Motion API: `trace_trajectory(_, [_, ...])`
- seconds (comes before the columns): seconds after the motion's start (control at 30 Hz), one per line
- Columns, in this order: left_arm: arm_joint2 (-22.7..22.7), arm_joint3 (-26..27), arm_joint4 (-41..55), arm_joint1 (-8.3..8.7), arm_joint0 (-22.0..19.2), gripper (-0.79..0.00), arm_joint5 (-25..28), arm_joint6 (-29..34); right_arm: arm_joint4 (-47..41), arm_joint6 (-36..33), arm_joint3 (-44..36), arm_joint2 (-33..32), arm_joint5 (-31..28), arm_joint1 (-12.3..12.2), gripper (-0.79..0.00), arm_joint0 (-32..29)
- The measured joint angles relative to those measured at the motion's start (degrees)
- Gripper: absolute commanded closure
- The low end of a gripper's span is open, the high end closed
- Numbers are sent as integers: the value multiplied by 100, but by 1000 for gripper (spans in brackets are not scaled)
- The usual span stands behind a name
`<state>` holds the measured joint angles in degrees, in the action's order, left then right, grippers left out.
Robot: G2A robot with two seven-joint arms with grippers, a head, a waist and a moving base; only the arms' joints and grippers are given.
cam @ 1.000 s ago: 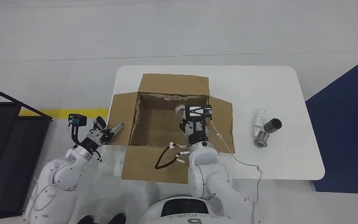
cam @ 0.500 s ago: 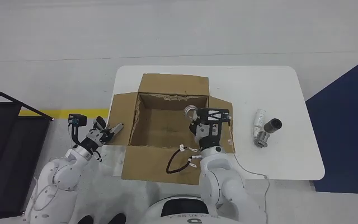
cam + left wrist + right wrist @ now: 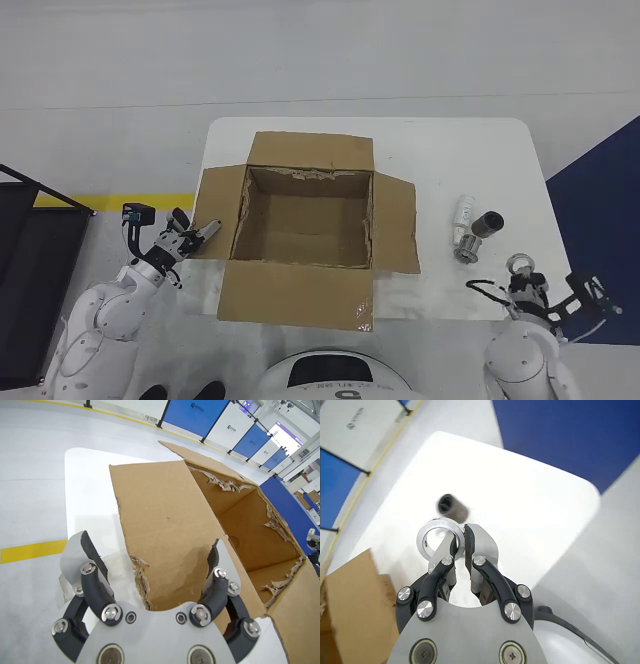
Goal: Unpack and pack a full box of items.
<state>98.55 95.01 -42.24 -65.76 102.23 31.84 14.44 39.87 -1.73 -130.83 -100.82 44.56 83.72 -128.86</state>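
**White table (image 3: pixel 440 150) with an open cardboard box (image 3: pixel 305 215)**

The right gripper (image 3: pixel 462 536) is clamping a silver metal ring (image 3: pixel 421 540) by its rim, over the table's near right corner, well apart from the box. A black cylinder (image 3: pixel 488 224), a white tube (image 3: pixel 461 212) and a small metal part (image 3: pixel 467 250) are lying right of the box. The left gripper (image 3: pixel 150 545) is hanging beside the box's left flap with its fingers spread wide.

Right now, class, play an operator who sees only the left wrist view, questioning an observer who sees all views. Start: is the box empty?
Observer: Yes; from the top, the box holds only its bare floor.
Operator: What is the right arm holding?
Observer: Its jaws are shut on a ring, one inside it, one outside.
Operator: What lies beyond the box?
Observer: A tube, a cylinder and a fitting, on the table to its right.
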Motion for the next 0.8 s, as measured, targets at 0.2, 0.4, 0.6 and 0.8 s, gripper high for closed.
trace_trajectory(0.2, [0, 0, 0, 0, 0, -785, 0, 0, -291, -885, 748, -548, -295, -75, 0, 284])
trace_trajectory(0.4, [0, 0, 0, 0, 0, -785, 0, 0, 708, -1803, 1174, -409, -93, -203, 0, 956])
trace_trajectory(0.6, [0, 0, 0, 0, 0, -785, 0, 0, 1650, -2464, 1402, -61, 278, -272, 0, 1441])
trace_trajectory(0.8, [0, 0, 0, 0, 0, -785, 0, 0, 1945, -2887, 1702, 8, 290, -304, 0, 1758])
